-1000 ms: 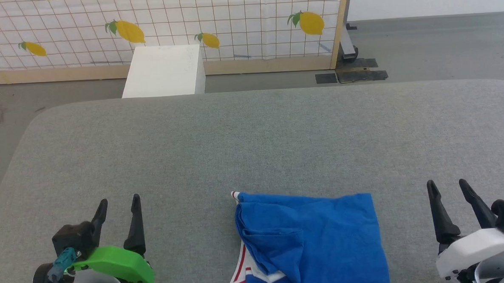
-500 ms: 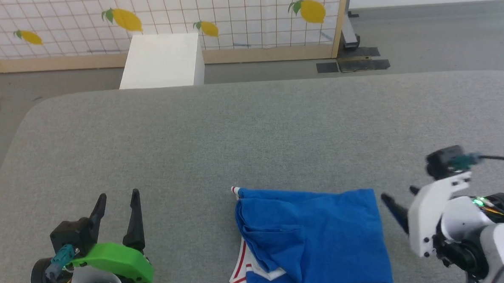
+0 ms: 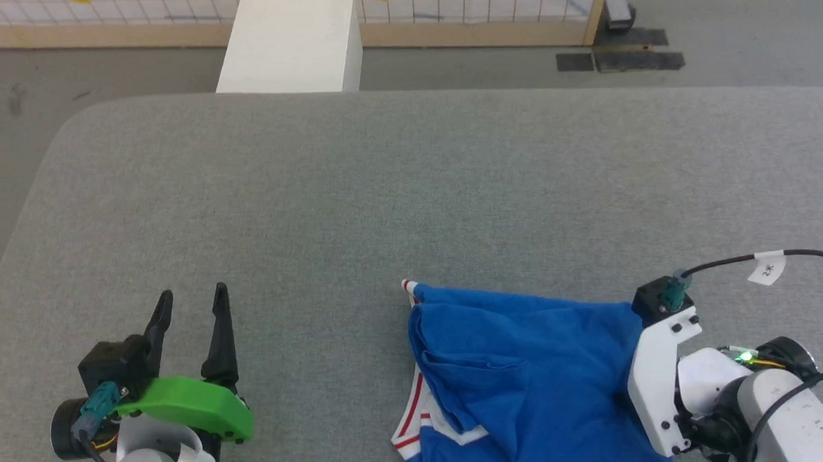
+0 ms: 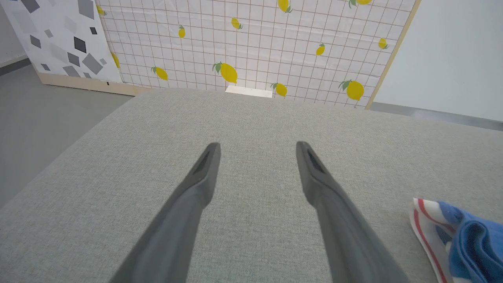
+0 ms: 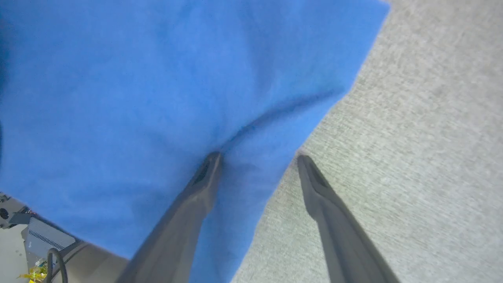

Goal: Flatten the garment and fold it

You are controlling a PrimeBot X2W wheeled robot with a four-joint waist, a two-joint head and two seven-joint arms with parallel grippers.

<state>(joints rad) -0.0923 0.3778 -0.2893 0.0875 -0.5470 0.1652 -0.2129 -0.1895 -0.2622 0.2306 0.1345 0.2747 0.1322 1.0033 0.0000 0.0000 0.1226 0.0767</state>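
Observation:
The garment [image 3: 522, 372] is a crumpled royal-blue bundle with red-and-white striped trim at its left, lying at the near edge of the grey padded table [image 3: 382, 190]. My left gripper [image 3: 193, 293] hovers open above the table well to the garment's left, with nothing between its fingers. In the left wrist view the garment [image 4: 463, 239] lies at the lower right. My right gripper [image 5: 257, 157] points down, open, astride the right edge of the garment [image 5: 137, 78]. One fingertip [image 5: 212, 161] presses the blue cloth. In the head view its white wrist mount [image 3: 658, 380] hides the fingers.
A white box [image 3: 292, 42] stands on the floor beyond the table's far edge, in front of a lemon-patterned partition [image 4: 255, 39]. The table's rounded left corner [image 3: 67, 128] drops to grey floor. A black cable [image 3: 801, 255] loops off the right wrist.
The head camera has tilted down. My right arm has turned in from beside the garment and come down onto its right edge. The left arm has stayed put.

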